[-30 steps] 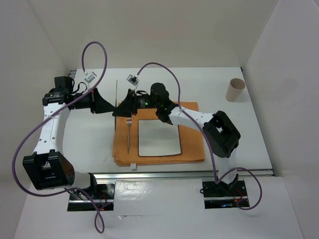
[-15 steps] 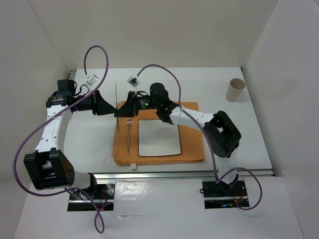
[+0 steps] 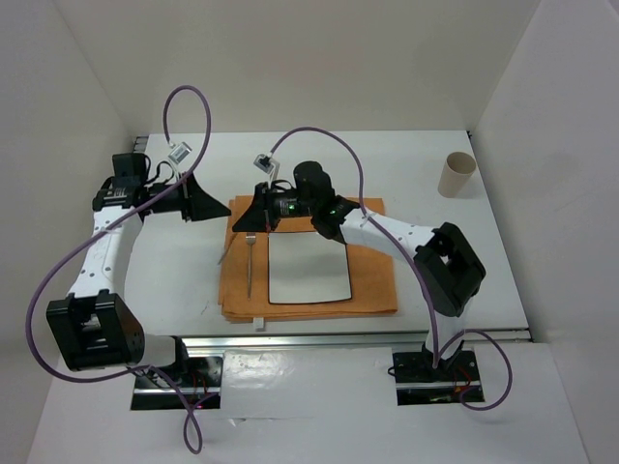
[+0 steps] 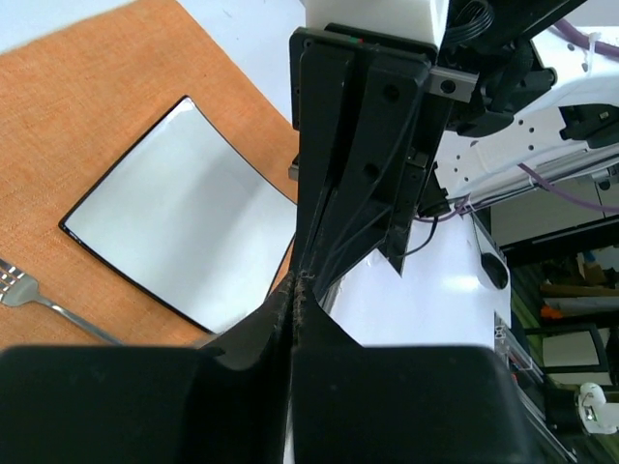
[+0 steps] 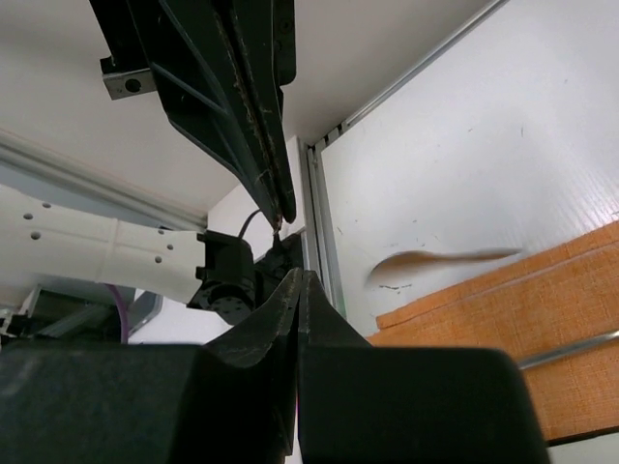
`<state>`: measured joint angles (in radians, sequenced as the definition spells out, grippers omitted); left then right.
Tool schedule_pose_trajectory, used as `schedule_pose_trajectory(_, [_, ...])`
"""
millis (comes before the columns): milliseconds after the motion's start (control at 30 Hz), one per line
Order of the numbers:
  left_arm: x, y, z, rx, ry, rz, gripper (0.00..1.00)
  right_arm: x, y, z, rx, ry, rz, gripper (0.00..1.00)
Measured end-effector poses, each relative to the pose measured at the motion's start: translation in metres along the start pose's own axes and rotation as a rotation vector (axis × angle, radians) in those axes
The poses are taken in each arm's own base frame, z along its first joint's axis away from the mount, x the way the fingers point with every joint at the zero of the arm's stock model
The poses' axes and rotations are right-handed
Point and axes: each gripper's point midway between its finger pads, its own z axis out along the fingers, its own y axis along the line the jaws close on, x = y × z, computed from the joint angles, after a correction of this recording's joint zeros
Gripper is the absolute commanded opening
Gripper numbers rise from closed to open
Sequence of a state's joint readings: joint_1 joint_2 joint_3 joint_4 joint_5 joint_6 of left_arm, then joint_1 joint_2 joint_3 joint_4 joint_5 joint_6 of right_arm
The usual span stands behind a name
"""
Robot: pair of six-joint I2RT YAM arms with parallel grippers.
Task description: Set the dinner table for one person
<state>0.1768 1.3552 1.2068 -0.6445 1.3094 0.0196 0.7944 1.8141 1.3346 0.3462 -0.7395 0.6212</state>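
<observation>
The desk [image 3: 435, 164] fills the overhead view, white with metal rails. The square plate [image 3: 308, 266] sits mid-desk on an orange cloth [image 3: 372, 280], so I'll place everything from the plate. A fork [image 3: 250, 266] lies just left of the plate, on the cloth. A paper cup [image 3: 456, 175] stands well apart, far right of the plate.

A second ago the knife [image 3: 229, 248] was level, pointing front to back, beyond the plate's far-left corner, pinched where both arms met. Now it slants low, left of the fork, across the cloth's left edge. Whether it lies flat I cannot tell.

The left fingers [image 4: 290, 309] are pressed together, and I see nothing between them. The right fingers [image 5: 300, 290] are the same. Both hang just beyond the plate's far-left corner, tips near each other.

I judge the knife has got away from both. It has ended up askew on the fork's side, so it needs picking up again and setting right of the plate.
</observation>
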Motion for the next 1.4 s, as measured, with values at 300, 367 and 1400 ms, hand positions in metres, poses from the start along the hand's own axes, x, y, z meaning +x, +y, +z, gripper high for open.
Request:
schedule_pose_trajectory(300, [0.002, 0.016, 0.001, -0.068, 0.016, 0.015, 0.17, 0.005, -0.019, -0.001, 0.095, 0.000, 0.026, 0.00])
schedule_pose_trajectory(367, [0.000, 0.032, -0.002, -0.147, 0.051, 0.064, 0.31, 0.010, -0.029, -0.003, 0.148, 0.010, 0.043, 0.00])
schedule_pose_trajectory(1400, [0.219, 0.104, 0.080, 0.124, 1.021, 1.129, 0.52, -0.023, -0.014, -0.256, 0.789, -0.433, 0.087, 0.32])
